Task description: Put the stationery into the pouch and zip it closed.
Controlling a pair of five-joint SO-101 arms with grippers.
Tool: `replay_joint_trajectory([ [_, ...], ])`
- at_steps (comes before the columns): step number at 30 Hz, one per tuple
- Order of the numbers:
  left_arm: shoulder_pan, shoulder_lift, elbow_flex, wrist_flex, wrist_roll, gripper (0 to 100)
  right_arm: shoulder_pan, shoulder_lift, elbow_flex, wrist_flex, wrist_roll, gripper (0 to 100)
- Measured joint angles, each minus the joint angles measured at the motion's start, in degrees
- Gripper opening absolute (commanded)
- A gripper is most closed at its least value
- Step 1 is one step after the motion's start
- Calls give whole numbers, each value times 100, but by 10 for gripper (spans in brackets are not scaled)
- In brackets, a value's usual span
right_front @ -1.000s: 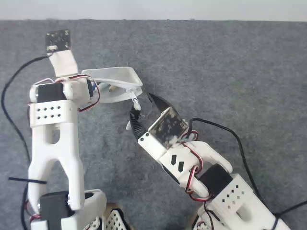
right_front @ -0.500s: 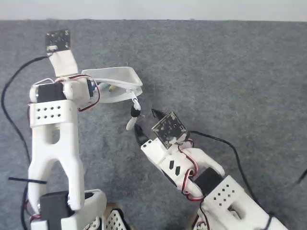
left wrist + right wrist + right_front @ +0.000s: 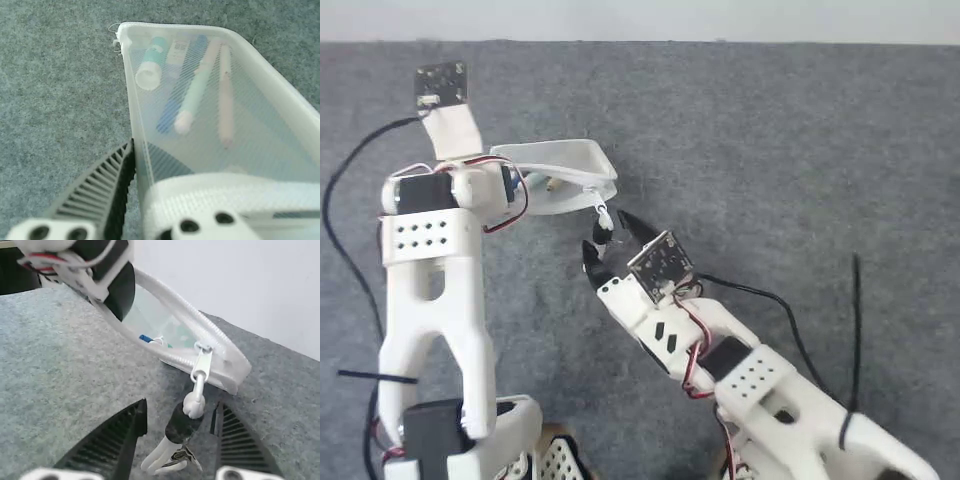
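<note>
The translucent mesh pouch (image 3: 565, 175) is held up above the grey mat with its mouth gaping, and my left gripper (image 3: 137, 170) is shut on its wall at one end. Inside it lie a teal pen (image 3: 197, 87), a pale pencil (image 3: 226, 95), a blue pen (image 3: 172, 102) and a white-capped tube (image 3: 150, 67). The zip slider (image 3: 202, 357) sits at the pouch's right end. From it hangs a pull cord with a black bead (image 3: 184, 424). My right gripper (image 3: 180, 407) (image 3: 606, 232) is open, with a finger on each side of that bead.
Grey felt mat (image 3: 800, 150) covers the table, with free room to the right and at the back. A pale wall (image 3: 240, 280) stands behind. A black cable (image 3: 340, 190) loops at the left edge, and another cable (image 3: 790, 330) trails behind the right arm.
The right gripper moved down half a second ago. It has since come forward, still open, around the zip's pull cord. The left arm and the pouch have not moved.
</note>
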Motion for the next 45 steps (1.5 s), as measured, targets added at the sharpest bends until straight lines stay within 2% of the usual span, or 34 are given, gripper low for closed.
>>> replay_joint_trajectory([
  [5, 0, 0, 0, 0, 0, 13, 0, 308, 0, -457, 0, 202],
  [11, 0, 0, 0, 0, 0, 13, 0, 316, 0, -536, 0, 198],
  [18, 0, 0, 0, 0, 0, 13, 0, 352, 0, -536, 0, 74],
  [36, 0, 0, 0, 0, 0, 13, 114, 352, 0, -536, 0, 78],
  [41, 0, 0, 0, 0, 0, 13, 114, 352, 0, -536, 0, 199],
  [45, 0, 0, 0, 0, 0, 13, 114, 352, 0, -536, -299, 177],
])
